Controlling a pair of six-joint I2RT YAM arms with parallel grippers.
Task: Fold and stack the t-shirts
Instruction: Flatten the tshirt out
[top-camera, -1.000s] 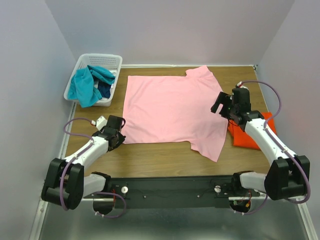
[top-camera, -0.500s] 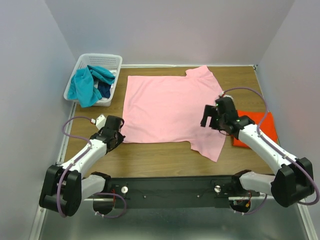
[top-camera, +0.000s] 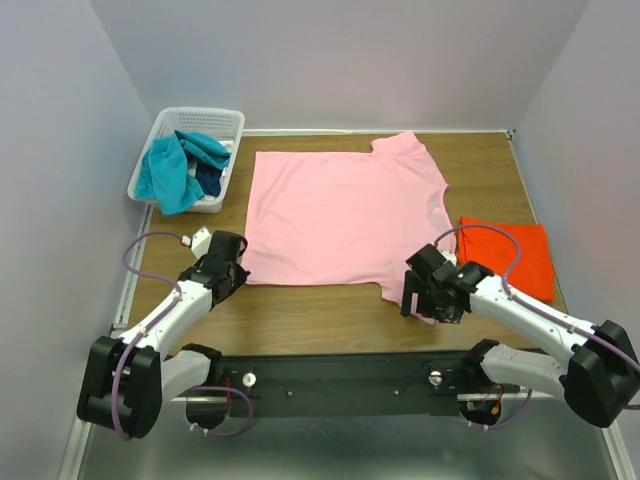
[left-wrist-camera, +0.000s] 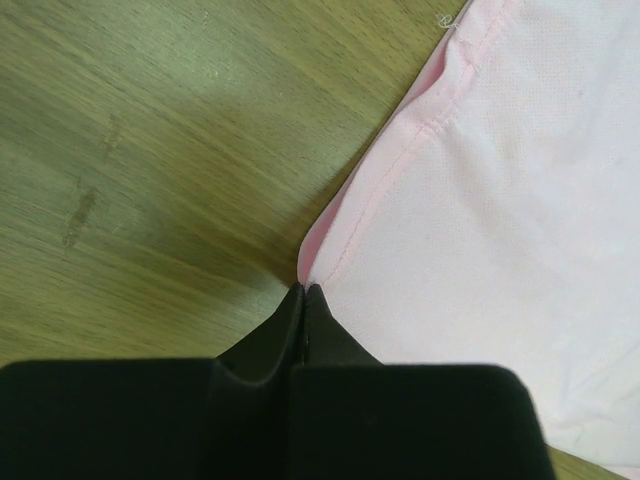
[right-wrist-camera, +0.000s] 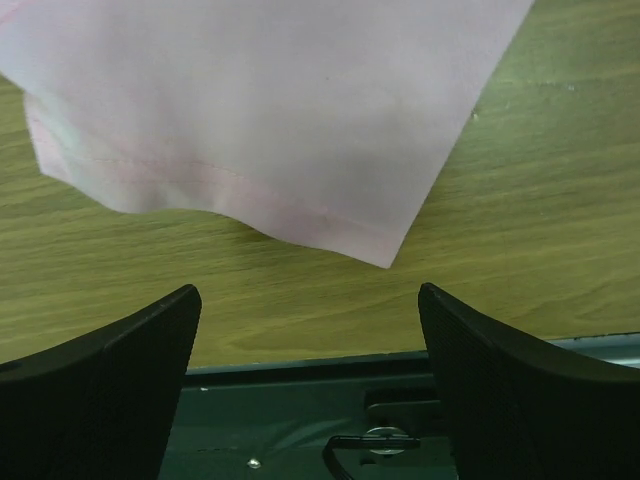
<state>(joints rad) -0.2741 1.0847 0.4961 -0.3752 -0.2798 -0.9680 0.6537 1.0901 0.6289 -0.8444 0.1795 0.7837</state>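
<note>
Seen from above, a pink t-shirt (top-camera: 340, 215) lies spread flat across the middle of a wooden table (top-camera: 320, 312), one sleeve pointing to the far edge and the other to the near right. A folded orange t-shirt (top-camera: 512, 255) sits just beside it on the right. A white basket (top-camera: 203, 112) stands at the far left corner, with a teal garment (top-camera: 168, 178) spilling over its near rim and a dark blue garment (top-camera: 209, 181) tucked beside it. The left fingers (top-camera: 236, 272) rest at the shirt's near left corner, while the right fingers (top-camera: 418, 300) hang low over the near right sleeve. The left wrist view shows that arm's two black fingers pressed together, their tips nipping the stitched hem of the pink cloth right at its edge, with bare wood to the left and the pink shirt filling the right. The right wrist view shows that arm's fingers spread wide apart and holding nothing. The hemmed corner of the pink sleeve lies on the wood ahead of the gap between them, and the table's near edge and a dark metal frame run across the bottom.
</note>
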